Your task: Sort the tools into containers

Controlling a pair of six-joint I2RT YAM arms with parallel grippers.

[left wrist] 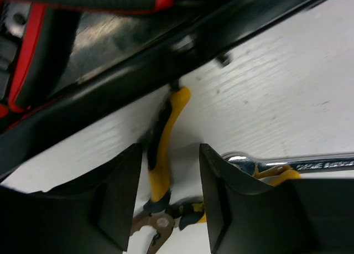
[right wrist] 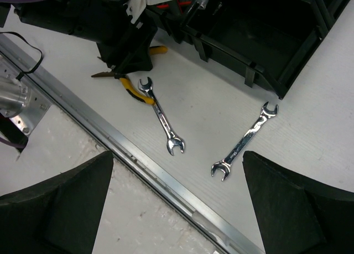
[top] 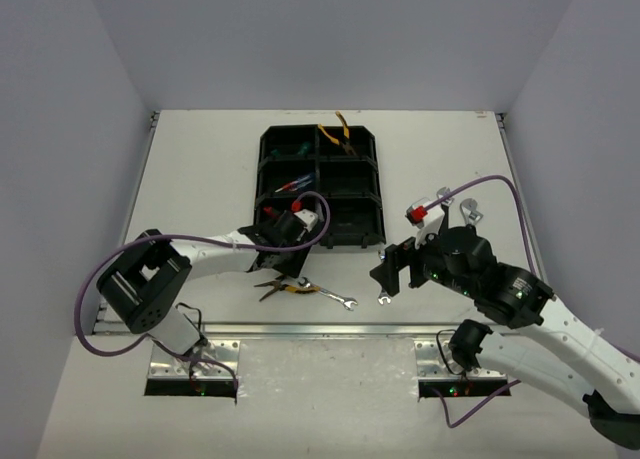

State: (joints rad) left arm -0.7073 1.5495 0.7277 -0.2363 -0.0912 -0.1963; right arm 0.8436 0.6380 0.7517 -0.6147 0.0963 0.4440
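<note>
Yellow-handled pliers (left wrist: 160, 171) lie on the table just in front of the black organizer tray (top: 320, 241); they also show in the top view (top: 283, 287). My left gripper (left wrist: 168, 210) is open and low over them, its fingers astride one yellow handle. A silver wrench (left wrist: 298, 165) lies beside them and also shows in the right wrist view (right wrist: 160, 115). A second silver wrench (right wrist: 245, 140) lies to its right. My right gripper (right wrist: 177, 210) is open wide and empty, high above both wrenches. The tray holds yellow pliers (top: 341, 134), screwdrivers (top: 291, 186) and a red-black tool (left wrist: 27, 60).
A silver tool (top: 418, 212) lies right of the tray, partly hidden by my right arm. An aluminium rail (right wrist: 138, 154) runs along the table's near edge. My left gripper (right wrist: 119, 49) stands against the tray's front wall (left wrist: 138, 71). Purple cables loop over both arms.
</note>
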